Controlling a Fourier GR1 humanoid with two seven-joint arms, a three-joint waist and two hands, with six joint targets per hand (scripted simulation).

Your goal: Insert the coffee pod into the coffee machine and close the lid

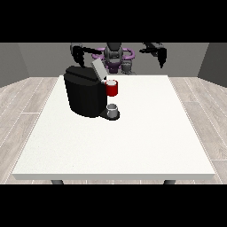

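Grey robot (114,55) — purple-ringed torso — black arms and hands.

No text, label, brand, number or sign is showing legibly anywhere. The black coffee machine (83,95) at the table's far left is showing only plain dark faces, and the red part (112,88) on its right side is bearing no readable marking.

Matt black plastic coffee machine (83,95) sitting on a smooth white table (133,142); wood-look plank floor (22,106) showing at nine o'clock.
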